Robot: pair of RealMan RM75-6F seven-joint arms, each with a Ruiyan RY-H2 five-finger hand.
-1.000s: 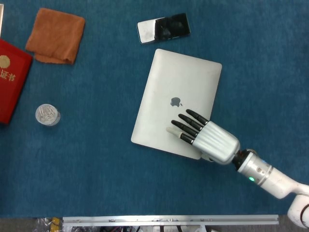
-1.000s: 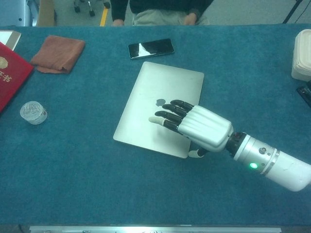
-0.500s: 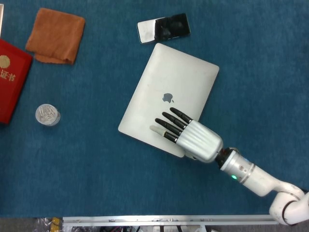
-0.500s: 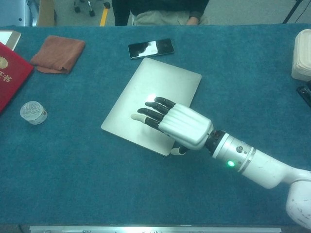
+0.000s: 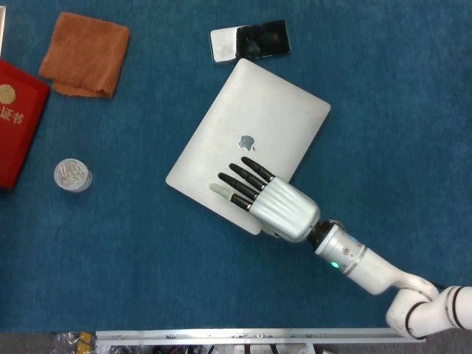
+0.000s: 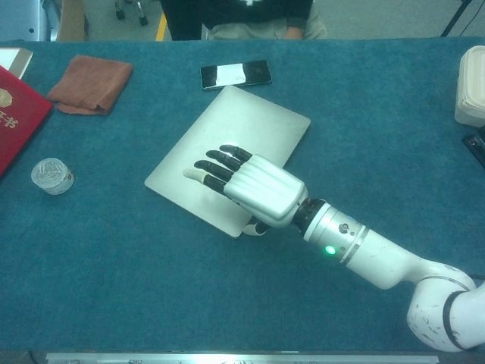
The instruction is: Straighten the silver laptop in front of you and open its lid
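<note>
Right hand (image 5: 269, 203) flat on smooth silver laptop (image 5: 258, 122).

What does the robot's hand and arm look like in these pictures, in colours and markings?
Only the right arm shows. The right hand has a silver-white ribbed back and black fingers; one finger ends in a pale tip. A dark joint links it to a silver wrist ring with a small green light. The forearm behind is a smooth white tube. No cables show.

Colours on the teal counter (image 5: 413, 110)

A silver laptop (image 5: 258, 118), black fingers (image 5: 243, 177) on a white right hand (image 5: 276, 210), an orange cloth (image 5: 85, 54) and a red booklet (image 5: 18, 122) are seen.
</note>
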